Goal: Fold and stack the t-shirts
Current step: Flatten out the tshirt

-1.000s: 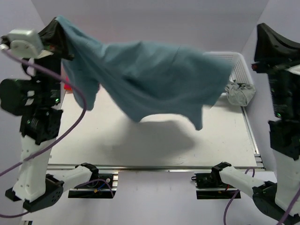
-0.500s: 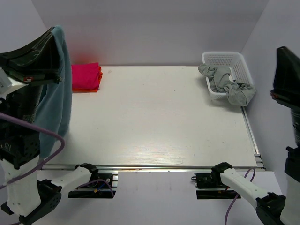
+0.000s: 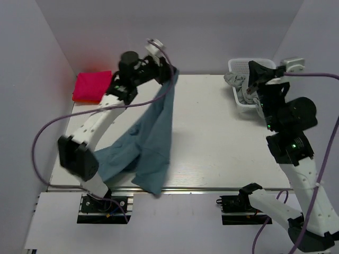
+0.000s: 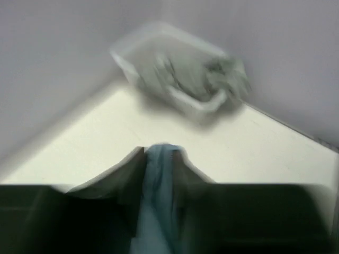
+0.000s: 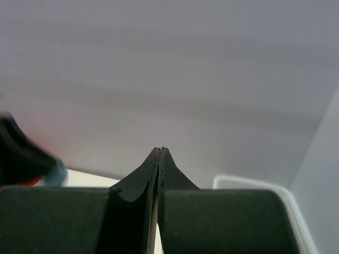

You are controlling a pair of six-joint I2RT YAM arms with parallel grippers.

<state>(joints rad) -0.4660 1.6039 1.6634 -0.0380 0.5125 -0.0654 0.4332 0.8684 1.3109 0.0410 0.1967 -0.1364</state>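
L gripper (image 3: 171,74) pinches the limp, light teal t-shirt (image 3: 152,133) by an edge, left of the basket (image 3: 260,62); R gripper (image 5: 160,156) is closed on nothing and prob. should take a 2nd corner.

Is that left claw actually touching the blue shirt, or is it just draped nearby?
Touching. The left wrist view shows the blue shirt pinched between the left gripper's fingers; the top view shows it hanging from there to the table.

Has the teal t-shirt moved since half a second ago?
Yes. The teal t-shirt has shifted rightward, away from the pink folded shirts and closer to the white basket.
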